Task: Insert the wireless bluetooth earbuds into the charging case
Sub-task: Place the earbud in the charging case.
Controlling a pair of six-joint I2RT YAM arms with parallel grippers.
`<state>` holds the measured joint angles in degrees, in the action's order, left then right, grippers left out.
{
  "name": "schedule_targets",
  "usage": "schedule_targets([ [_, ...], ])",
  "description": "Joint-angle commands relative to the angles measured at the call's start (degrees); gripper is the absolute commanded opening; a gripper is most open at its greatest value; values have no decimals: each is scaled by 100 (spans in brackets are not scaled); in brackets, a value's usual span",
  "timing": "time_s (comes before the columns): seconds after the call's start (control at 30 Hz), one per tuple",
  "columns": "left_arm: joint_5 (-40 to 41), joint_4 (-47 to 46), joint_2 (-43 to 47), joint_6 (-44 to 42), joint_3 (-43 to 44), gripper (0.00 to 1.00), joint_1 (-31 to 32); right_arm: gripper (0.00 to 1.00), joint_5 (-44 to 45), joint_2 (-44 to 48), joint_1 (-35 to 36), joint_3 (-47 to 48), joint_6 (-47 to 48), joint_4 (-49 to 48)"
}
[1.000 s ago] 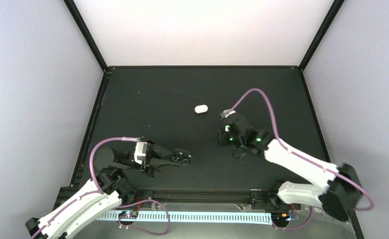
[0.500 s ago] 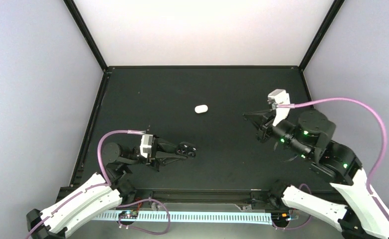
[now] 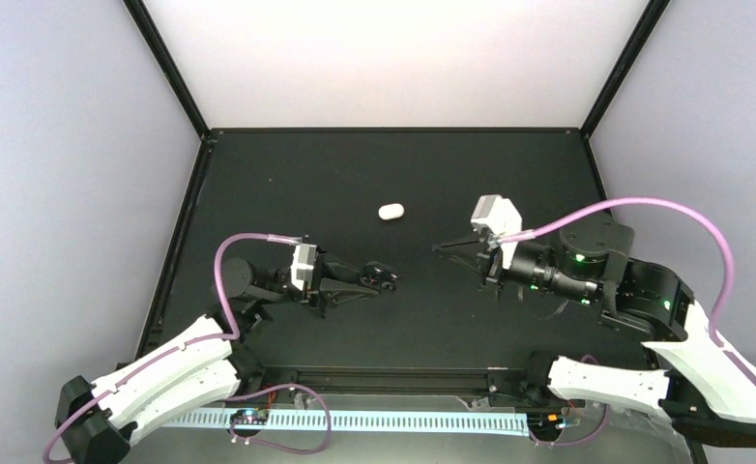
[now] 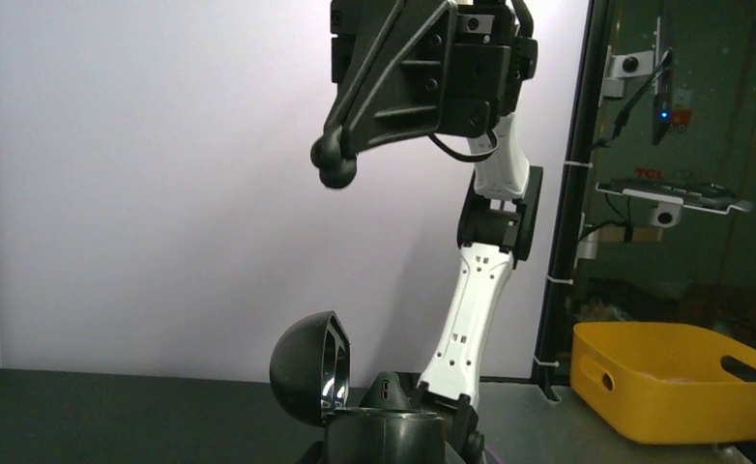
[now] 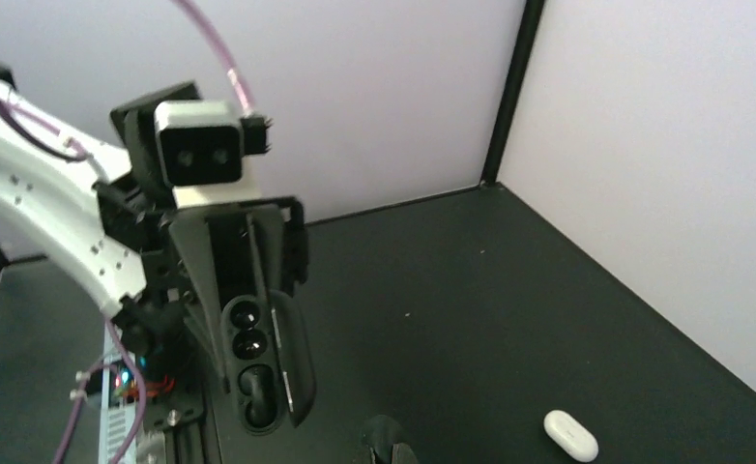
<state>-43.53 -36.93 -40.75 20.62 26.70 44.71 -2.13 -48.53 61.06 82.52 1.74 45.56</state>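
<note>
Clamping one open black case (image 3: 382, 277), left jaws face right jaws pinching one black earbud (image 4: 335, 166); one white case (image 3: 391, 211) lies apart.

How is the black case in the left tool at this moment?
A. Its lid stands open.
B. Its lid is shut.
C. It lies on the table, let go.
A: the left tool grips the black case, and its lid is swung up, so the hollows inside show.
</note>
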Motion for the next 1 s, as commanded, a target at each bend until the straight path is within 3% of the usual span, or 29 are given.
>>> schedule_targets([
  [0.0, -372, -294, -263, -122, 396, 2, 20, 1, -235, -259, 221, 32, 571, 192],
  [0.47, -574, -284, -759, -234, 661, 2, 24, 1, -1031, -768, 538, 356, 837, 192],
  [0.97, -648, -463, -877, -102, 670, 1, 29, 1, -490, -1130, 927, 186, 931, -314],
])
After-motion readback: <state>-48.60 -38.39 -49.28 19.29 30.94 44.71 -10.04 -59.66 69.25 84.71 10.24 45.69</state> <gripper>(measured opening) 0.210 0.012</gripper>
